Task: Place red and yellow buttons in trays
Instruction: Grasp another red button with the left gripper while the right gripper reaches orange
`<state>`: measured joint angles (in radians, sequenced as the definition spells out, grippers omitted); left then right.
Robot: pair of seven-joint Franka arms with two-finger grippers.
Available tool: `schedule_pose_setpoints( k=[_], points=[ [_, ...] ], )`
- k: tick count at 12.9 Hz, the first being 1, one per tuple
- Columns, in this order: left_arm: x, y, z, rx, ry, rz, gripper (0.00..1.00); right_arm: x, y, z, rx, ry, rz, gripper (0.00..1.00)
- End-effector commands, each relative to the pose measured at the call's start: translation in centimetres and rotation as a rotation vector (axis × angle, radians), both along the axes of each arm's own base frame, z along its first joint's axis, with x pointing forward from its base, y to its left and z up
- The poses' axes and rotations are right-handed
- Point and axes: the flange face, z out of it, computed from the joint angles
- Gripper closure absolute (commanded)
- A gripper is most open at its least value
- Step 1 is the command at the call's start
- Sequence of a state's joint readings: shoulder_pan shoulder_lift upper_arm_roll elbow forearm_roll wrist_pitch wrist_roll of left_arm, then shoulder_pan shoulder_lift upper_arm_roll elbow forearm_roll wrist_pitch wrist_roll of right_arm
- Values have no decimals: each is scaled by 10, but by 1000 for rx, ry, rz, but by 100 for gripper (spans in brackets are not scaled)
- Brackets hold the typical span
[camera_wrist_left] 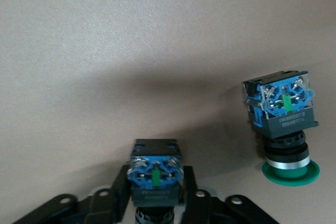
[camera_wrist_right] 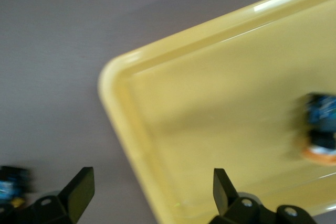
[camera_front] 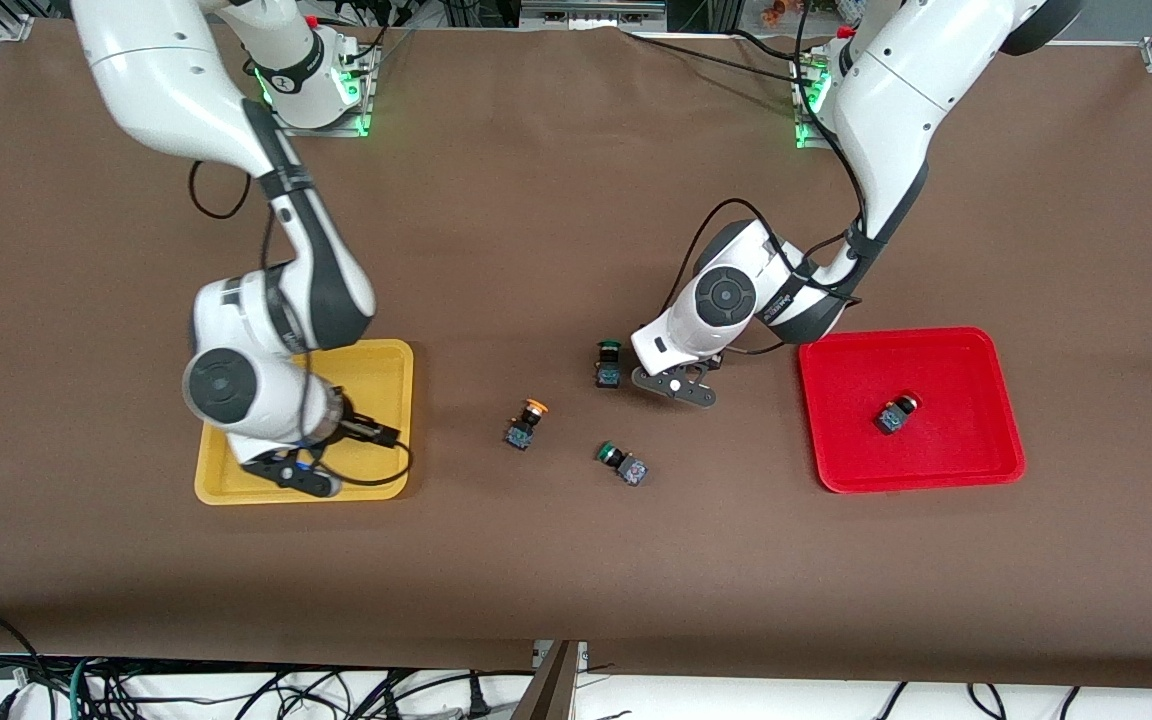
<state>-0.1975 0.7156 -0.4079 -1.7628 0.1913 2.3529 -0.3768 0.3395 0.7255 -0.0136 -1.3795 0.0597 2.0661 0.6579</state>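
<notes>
At mid-frame, the first tray (camera_front: 386,400) lay toward the right arm's end of the table (camera_front: 556,560), holding one button (camera_wrist_right: 320,135). The right pincer (camera_front: 301,478) hung over its lower rim. The second tray (camera_front: 996,350) lay toward the left arm's end, holding another button (camera_front: 897,412). Between the trays lay the upper button (camera_front: 608,364), the middle button (camera_front: 526,422) and the lowest button (camera_front: 623,464). Just beside the upper button, the left pincer (camera_front: 681,388) was closing on a further button (camera_wrist_left: 156,182).

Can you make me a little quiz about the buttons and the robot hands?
1. True or false: the red tray holds one red-capped button.
2. How many green-capped buttons lie on the bare table?
3. Which hand is closing on a button switch? A: the left hand, over the table's middle. B: the right hand.
Key: 1 true; 2 two; 3 A. The right hand is open over the yellow tray.
</notes>
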Motion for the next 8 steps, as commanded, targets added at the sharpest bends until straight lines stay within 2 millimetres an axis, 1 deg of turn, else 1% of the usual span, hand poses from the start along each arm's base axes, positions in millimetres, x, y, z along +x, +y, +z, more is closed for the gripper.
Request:
schedule_pose_setpoints(
  k=[1,2,3,5,6,8],
  points=[
    [9,5,21,38,-14,2,99,-3,45,-13,4,-57,-78,0],
    [12,14,33,69,6,1,99,-7,61,-16,14,-77,-91,0],
    [18,29,51,98,19,15,99,-12,78,-21,24,-94,-98,0],
    [31,67,84,141,41,18,99,-20,110,-31,39,-120,-119,0],
    [41,93,99,151,52,-4,99,-20,122,-34,43,-128,-139,0],
    [58,153,107,150,97,-81,98,-22,144,-40,50,-141,-161,0]
  ],
)
